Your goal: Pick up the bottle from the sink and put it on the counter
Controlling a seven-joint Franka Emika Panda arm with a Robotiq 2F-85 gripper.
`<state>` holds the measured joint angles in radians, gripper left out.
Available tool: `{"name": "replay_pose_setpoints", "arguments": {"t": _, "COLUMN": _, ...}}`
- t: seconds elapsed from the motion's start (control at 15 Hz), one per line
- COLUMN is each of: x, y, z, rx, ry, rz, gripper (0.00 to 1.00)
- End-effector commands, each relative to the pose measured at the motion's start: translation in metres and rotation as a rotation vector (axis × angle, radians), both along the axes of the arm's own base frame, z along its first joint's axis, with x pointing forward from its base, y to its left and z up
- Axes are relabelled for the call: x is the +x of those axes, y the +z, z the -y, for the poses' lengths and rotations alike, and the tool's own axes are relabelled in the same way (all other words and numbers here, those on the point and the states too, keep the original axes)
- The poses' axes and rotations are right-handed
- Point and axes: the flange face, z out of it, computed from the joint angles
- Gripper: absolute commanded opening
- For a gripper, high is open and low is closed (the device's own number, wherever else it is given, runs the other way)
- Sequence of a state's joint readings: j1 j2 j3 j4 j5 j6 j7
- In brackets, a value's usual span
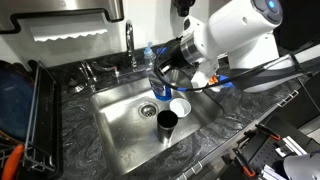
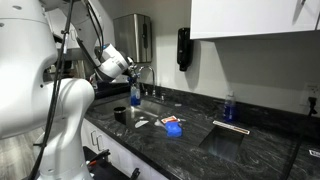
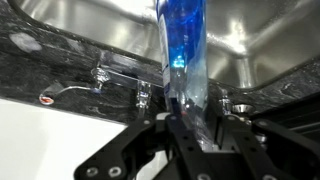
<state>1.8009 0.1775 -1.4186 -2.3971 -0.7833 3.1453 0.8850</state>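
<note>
My gripper (image 3: 190, 128) is shut on the small clear bottle (image 3: 185, 45), which has a blue body. The gripper grips it near one end. In an exterior view the gripper (image 1: 164, 72) holds the bottle (image 1: 157, 84) in the air above the back part of the steel sink (image 1: 120, 128), close to the chrome faucet (image 1: 130, 45). In another exterior view the bottle (image 2: 135, 96) hangs upright below the gripper (image 2: 131, 75). The dark marbled counter (image 1: 60, 140) surrounds the sink and also shows in an exterior view (image 2: 190, 150).
A black cup (image 1: 167, 121) and a white cup (image 1: 180, 106) stand in the sink near the drain (image 1: 150, 108). A black dish rack (image 1: 30, 120) stands at one side. A flat blue object (image 2: 172, 127) and a darker blue bottle (image 2: 229, 108) are on the counter.
</note>
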Motion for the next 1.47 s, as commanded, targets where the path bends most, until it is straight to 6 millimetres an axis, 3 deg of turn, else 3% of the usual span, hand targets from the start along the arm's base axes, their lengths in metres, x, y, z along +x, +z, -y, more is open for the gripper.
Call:
{"name": "replay_pose_setpoints", "arguments": {"t": 0.0, "x": -0.016, "y": -0.016, "z": 0.034, "rx": 0.016, "ry": -0.081, "rz": -0.009, "gripper": 0.07}}
{"name": "replay_pose_setpoints", "arguments": {"t": 0.33, "x": -0.052, "y": -0.033, "z": 0.089, "rx": 0.056, "ry": -0.209, "rz": -0.011, "gripper": 0.07}}
{"name": "replay_pose_setpoints", "arguments": {"t": 0.67, "x": -0.078, "y": -0.023, "z": 0.126, "rx": 0.035, "ry": -0.287, "rz": 0.036, "gripper": 0.07}}
{"name": "replay_pose_setpoints", "arguments": {"t": 0.8, "x": -0.083, "y": -0.013, "z": 0.136, "rx": 0.023, "ry": -0.306, "rz": 0.064, "gripper": 0.07}}
{"name": "replay_pose_setpoints", "arguments": {"t": 0.87, "x": -0.072, "y": -0.003, "z": 0.138, "rx": 0.016, "ry": -0.318, "rz": 0.074, "gripper": 0.07}}
{"name": "replay_pose_setpoints", "arguments": {"t": 1.07, "x": -0.071, "y": 0.014, "z": 0.152, "rx": 0.012, "ry": -0.349, "rz": 0.11, "gripper": 0.07}}
{"name": "replay_pose_setpoints", "arguments": {"t": 1.4, "x": -0.066, "y": 0.024, "z": 0.189, "rx": -0.014, "ry": -0.419, "rz": 0.112, "gripper": 0.07}}
